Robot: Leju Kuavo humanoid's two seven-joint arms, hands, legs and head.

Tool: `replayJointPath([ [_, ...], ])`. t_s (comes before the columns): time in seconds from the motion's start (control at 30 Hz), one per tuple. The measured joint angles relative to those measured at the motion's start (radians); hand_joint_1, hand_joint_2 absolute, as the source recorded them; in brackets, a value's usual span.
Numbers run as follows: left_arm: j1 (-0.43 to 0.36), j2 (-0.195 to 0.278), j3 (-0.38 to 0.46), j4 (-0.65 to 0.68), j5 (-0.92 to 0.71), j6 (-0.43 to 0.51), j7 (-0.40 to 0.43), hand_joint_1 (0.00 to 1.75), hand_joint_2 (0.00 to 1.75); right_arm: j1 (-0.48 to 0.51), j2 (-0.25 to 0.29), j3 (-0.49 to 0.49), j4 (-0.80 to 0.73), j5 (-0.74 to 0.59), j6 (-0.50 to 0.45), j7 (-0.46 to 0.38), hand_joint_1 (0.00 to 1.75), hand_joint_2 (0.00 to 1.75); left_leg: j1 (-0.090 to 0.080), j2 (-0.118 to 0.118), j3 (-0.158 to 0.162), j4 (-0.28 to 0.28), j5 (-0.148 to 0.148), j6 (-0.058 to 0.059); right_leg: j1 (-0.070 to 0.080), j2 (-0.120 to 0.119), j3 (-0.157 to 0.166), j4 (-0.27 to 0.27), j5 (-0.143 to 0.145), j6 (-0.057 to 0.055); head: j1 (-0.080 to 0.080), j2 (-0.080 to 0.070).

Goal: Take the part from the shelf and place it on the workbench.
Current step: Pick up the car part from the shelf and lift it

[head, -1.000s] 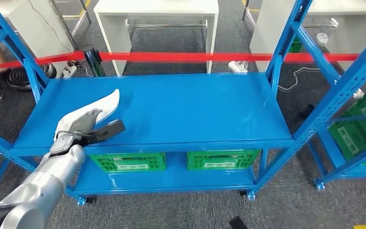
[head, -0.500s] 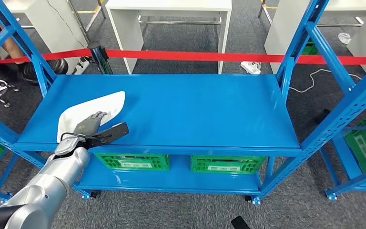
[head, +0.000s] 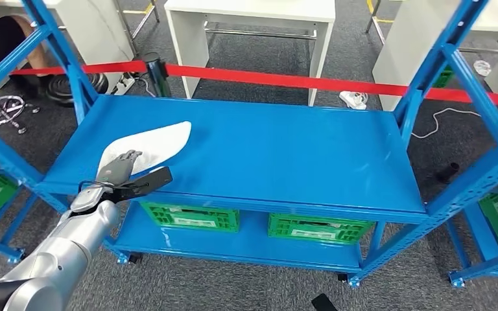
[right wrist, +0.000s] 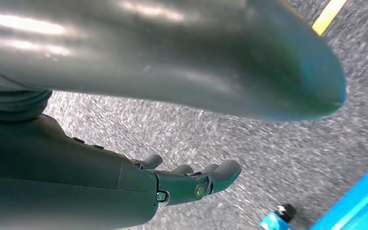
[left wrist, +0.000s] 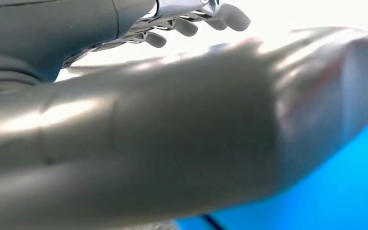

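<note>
The part (head: 152, 144) is a flat white curved piece lying on the left end of the blue shelf top (head: 285, 152). My left hand (head: 122, 173) reaches in from the front edge. Its fingers (head: 120, 162) rest spread on the near end of the part, and the thumb (head: 155, 177) sticks out to the side over the blue surface, off the part. The left wrist view has the fingers (left wrist: 191, 24) above the white part (left wrist: 292, 14) and the thumb (left wrist: 196, 120) up close. My right hand (right wrist: 191, 182) hangs over grey floor, open, holding nothing.
Two green crates (head: 191, 217) (head: 321, 228) sit on the lower shelf. Blue rack uprights (head: 467, 84) stand on both sides. A red barrier tape (head: 298, 82) runs behind, with a white table (head: 253, 13) beyond. A seated person's legs (head: 0, 39) are at the far left.
The camera has moved, shifting the whole scene. The part was raised and tilted in my left hand; now it lies flat on the blue surface with the fingers on top.
</note>
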Motion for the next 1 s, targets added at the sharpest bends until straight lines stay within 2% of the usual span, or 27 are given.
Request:
replayJointPath([
  [0.03,0.0,-0.002,0.0,0.0,0.0,0.002,-0.004,0.0,0.0,0.0,0.0,0.0,0.0,-0.001,-0.003,-0.001,0.0,0.0,0.002,-0.003,0.002,-0.004,0.003,0.006,-0.001,0.008,-0.021,0.043,-0.024,0.003,0.001,0.0],
  [0.1,0.003,-0.004,0.0,0.0,0.001,0.004,-0.011,0.0,0.0,0.001,0.0,-0.001,0.0,-0.003,-0.008,-0.004,0.0,0.0,-0.001,-0.01,0.002,-0.004,0.003,0.013,0.0,0.02,-0.083,0.171,-0.079,0.005,0.002,0.0],
  [0.13,0.006,-0.006,0.0,0.001,0.001,0.006,-0.014,0.0,0.44,0.002,0.0,-0.001,0.0,-0.003,-0.01,-0.005,0.0,0.0,-0.003,-0.014,0.002,-0.002,0.002,0.015,0.001,0.023,-0.109,0.22,-0.091,0.006,0.002,0.0],
  [0.17,0.01,-0.006,0.0,0.002,0.001,0.01,-0.017,0.0,0.87,0.002,0.0,-0.001,0.0,-0.002,-0.013,-0.007,0.0,0.0,-0.004,-0.017,0.002,0.0,0.001,0.016,0.002,0.024,-0.121,0.237,-0.086,0.006,0.002,0.0],
  [0.2,0.012,-0.007,0.0,0.002,0.001,0.018,-0.024,0.0,1.31,0.002,0.0,-0.002,0.0,0.0,-0.015,-0.009,0.0,0.0,-0.005,-0.021,0.002,0.002,0.0,0.015,0.002,0.024,-0.113,0.215,-0.063,0.004,0.002,0.0],
  [0.23,0.013,-0.007,0.0,0.002,0.0,0.03,-0.031,0.0,1.75,0.002,-0.001,-0.002,0.0,0.001,-0.016,-0.012,0.0,0.0,-0.005,-0.024,0.002,0.005,-0.002,0.014,0.003,0.024,-0.087,0.157,-0.028,0.002,0.002,0.0],
  [0.3,0.012,-0.007,0.0,0.0,-0.005,0.05,-0.043,0.0,1.75,0.001,-0.001,-0.002,0.0,0.002,-0.017,-0.014,0.0,0.0,-0.007,-0.028,0.0,0.013,-0.009,0.006,0.004,0.028,-0.026,0.03,0.02,-0.006,0.001,0.0],
  [0.33,0.011,-0.006,-0.001,0.0,-0.009,0.056,-0.045,0.0,1.75,0.0,-0.001,-0.002,0.0,0.003,-0.018,-0.015,0.0,0.0,-0.009,-0.03,-0.001,0.015,-0.011,0.001,0.006,0.03,-0.007,-0.008,0.029,-0.011,0.001,0.0],
  [0.37,0.011,-0.006,-0.002,0.0,-0.014,0.06,-0.045,0.0,1.75,0.001,-0.001,-0.002,0.0,0.003,-0.018,-0.014,0.0,0.0,-0.011,-0.03,-0.003,0.017,-0.014,-0.002,0.006,0.031,0.0,-0.024,0.028,-0.014,0.0,0.0],
  [0.5,0.007,-0.006,-0.014,-0.001,-0.044,0.09,-0.048,0.0,1.75,0.002,0.0,-0.002,0.0,0.003,-0.018,-0.014,0.0,0.0,-0.013,-0.03,0.001,0.011,-0.013,0.0,0.008,0.031,0.002,-0.028,0.031,-0.019,0.0,0.0],
  [0.67,-0.004,-0.006,-0.046,-0.001,-0.076,0.153,-0.06,0.0,1.75,0.002,0.001,-0.002,0.0,0.002,-0.018,-0.016,0.0,0.0,-0.013,-0.027,0.007,0.002,-0.01,-0.011,0.008,0.033,0.002,-0.028,0.03,-0.025,0.0,0.0],
  [1.0,-0.005,-0.007,-0.062,-0.001,-0.081,0.175,-0.067,0.0,1.75,0.002,0.001,-0.003,0.0,0.003,-0.02,-0.016,0.0,0.0,-0.014,-0.027,0.007,0.001,-0.009,-0.015,0.008,0.033,0.003,-0.028,0.03,-0.026,0.001,0.0],
])
